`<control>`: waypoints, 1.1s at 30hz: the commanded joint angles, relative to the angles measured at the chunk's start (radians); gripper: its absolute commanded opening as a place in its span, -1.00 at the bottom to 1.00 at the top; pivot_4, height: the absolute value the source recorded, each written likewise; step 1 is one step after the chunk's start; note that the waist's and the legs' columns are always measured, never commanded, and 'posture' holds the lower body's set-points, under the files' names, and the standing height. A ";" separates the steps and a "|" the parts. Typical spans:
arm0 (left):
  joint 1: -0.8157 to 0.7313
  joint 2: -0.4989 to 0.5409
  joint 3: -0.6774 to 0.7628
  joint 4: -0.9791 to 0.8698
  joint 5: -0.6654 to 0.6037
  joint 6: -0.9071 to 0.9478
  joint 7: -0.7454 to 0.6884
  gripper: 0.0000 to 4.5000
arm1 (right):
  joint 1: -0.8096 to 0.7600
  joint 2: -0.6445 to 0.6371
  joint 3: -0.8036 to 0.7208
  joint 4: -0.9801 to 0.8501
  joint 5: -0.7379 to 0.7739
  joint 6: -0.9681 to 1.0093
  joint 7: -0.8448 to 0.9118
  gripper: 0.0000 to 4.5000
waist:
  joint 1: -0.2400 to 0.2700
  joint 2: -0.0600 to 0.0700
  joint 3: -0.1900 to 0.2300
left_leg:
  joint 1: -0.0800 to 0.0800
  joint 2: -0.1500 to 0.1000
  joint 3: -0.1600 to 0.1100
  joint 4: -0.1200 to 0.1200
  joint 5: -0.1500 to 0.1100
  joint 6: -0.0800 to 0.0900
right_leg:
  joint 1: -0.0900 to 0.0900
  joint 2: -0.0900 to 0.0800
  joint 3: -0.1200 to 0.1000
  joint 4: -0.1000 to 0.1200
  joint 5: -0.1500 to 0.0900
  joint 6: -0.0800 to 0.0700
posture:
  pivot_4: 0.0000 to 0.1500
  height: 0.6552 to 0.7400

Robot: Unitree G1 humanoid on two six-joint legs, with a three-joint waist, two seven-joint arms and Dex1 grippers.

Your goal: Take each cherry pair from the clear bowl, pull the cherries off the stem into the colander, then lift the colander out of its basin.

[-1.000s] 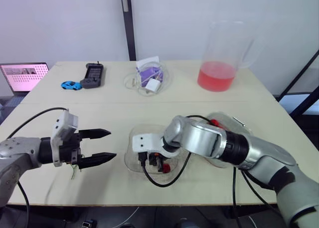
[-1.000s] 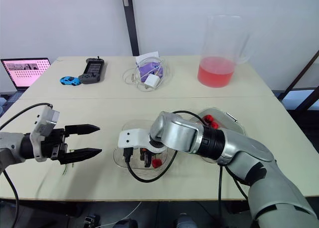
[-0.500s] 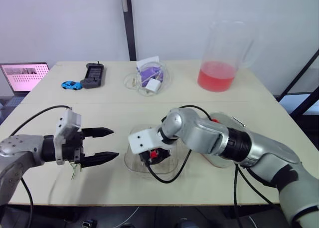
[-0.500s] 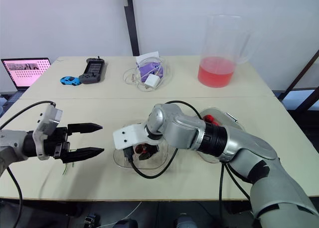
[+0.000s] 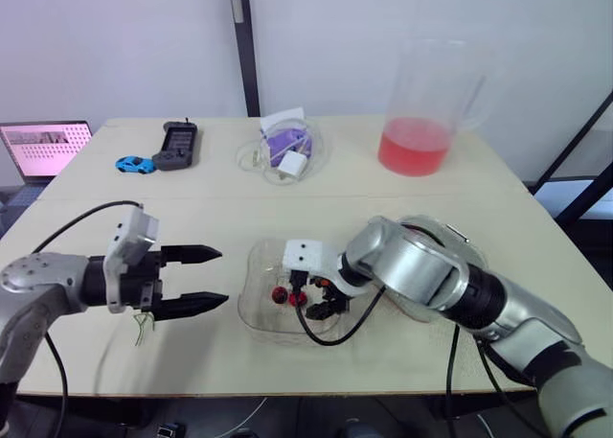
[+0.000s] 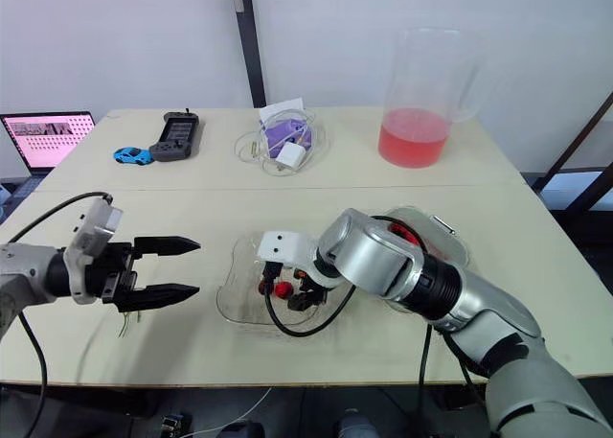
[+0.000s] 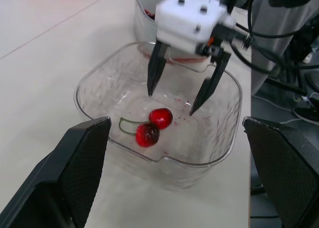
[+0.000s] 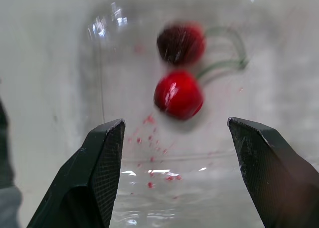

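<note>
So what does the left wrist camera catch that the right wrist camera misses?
The left wrist view takes in the right gripper from outside, open, its tips hanging inside the clear bowl, with the colander basin behind. The right wrist view adds little of its own: a close look down between that gripper's own fingers. Both show the cherry pair lying on the bowl's floor, joined by a green stem, amid red juice specks.

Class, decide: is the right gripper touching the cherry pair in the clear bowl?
Apart. In the left wrist view the open right gripper ends short of the cherry pair, with bare clear bowl floor between.
</note>
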 commanded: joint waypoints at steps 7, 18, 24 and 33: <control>-0.019 0.034 0.013 0.004 0.001 -0.009 -0.026 1.00 | 0.004 0.067 -0.046 0.032 0.031 -0.029 -0.077 0.57 | 0.002 0.000 0.000 | 0.000 0.000 0.000 0.000 0.000 0.000 | 0.001 0.000 0.000 0.000 0.000 0.000 | 1.00 0.84; 0.004 0.042 0.028 -0.005 0.000 -0.009 -0.030 1.00 | 0.037 0.099 -0.017 0.101 0.043 -0.083 -0.115 -0.36 | 0.001 0.000 0.000 | 0.000 0.000 0.000 0.000 0.000 0.000 | 0.000 0.000 0.000 0.000 0.000 0.000 | 1.00 0.84; 0.008 0.040 0.032 -0.008 0.000 -0.010 -0.025 1.00 | 0.019 0.077 -0.026 0.076 0.052 -0.093 -0.103 -0.36 | 0.001 0.000 0.000 | 0.000 0.000 0.000 0.000 0.000 0.000 | 0.000 0.000 0.000 0.000 0.000 0.000 | 1.00 0.84; -0.055 -0.014 0.004 0.078 0.042 -0.077 0.002 1.00 | 0.059 -0.134 -0.187 -0.175 0.020 -0.441 -0.025 -0.36 | 0.003 0.000 0.000 | 0.000 0.000 0.000 0.000 0.000 0.000 | 0.001 0.000 0.000 0.000 0.000 0.000 | 1.00 0.84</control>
